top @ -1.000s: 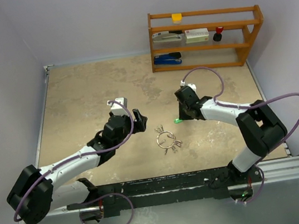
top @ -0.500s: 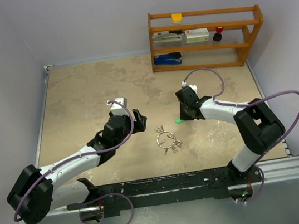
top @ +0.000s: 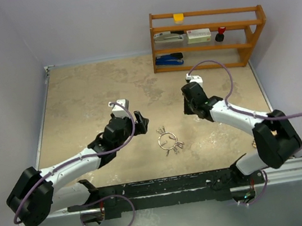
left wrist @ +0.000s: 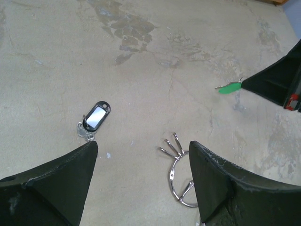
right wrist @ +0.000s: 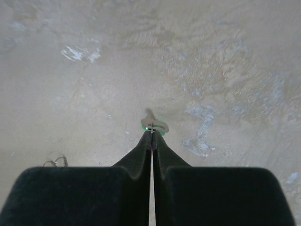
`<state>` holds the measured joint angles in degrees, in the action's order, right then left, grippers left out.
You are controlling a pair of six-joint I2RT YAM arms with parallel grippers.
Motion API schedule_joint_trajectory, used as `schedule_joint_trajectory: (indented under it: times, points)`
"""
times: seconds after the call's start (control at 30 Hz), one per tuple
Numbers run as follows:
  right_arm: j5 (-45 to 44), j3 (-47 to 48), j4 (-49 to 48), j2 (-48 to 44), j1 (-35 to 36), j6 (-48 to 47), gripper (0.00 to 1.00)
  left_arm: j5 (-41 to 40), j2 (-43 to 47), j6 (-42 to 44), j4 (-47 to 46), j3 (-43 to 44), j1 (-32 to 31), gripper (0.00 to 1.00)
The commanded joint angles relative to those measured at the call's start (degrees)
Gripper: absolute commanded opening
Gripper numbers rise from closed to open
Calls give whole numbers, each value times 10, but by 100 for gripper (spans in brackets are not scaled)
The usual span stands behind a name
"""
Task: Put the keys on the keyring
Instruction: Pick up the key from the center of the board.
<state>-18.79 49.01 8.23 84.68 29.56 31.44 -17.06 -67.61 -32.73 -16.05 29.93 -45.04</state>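
We grip the green key – the ring lies mid-counter

The green-headed key [left wrist: 229,87] is pinched between the pressed-together fingers of our right tool [right wrist: 152,134], far-right of the keyring [top: 167,140]. The keyring lies on the counter [top: 91,93] with silver keys [left wrist: 171,143] touching it – our left tool [left wrist: 142,149] gapes wide beside it.

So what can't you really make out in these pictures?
- Green key: blurred in the right wrist view, its blade hidden between the right gripper's shut fingers.
- Keyring: left wrist view, partly behind the left gripper's finger.
- Silver keys: too small to count in the top view.
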Motion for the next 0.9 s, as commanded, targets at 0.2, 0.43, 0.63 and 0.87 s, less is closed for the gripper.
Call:
schedule_joint_trajectory:
  times: [0.2, 0.43, 0.63, 0.87]
  points:
    - [-20, -19, -3, -108, 12, -84, 0, 64, 51, 9, -51, -63, -20, 71]
    - [1, -39, 1, -137, 14, -93, 0, 71, 26, 46, -74, -70, -72, 56]
    - [19, -53, -4, -151, 14, -94, 0, 100, -53, 92, -108, -53, -88, 27]
    - [21, -71, -3, -165, 14, -90, 0, 103, -104, 144, -153, -40, -103, 15]
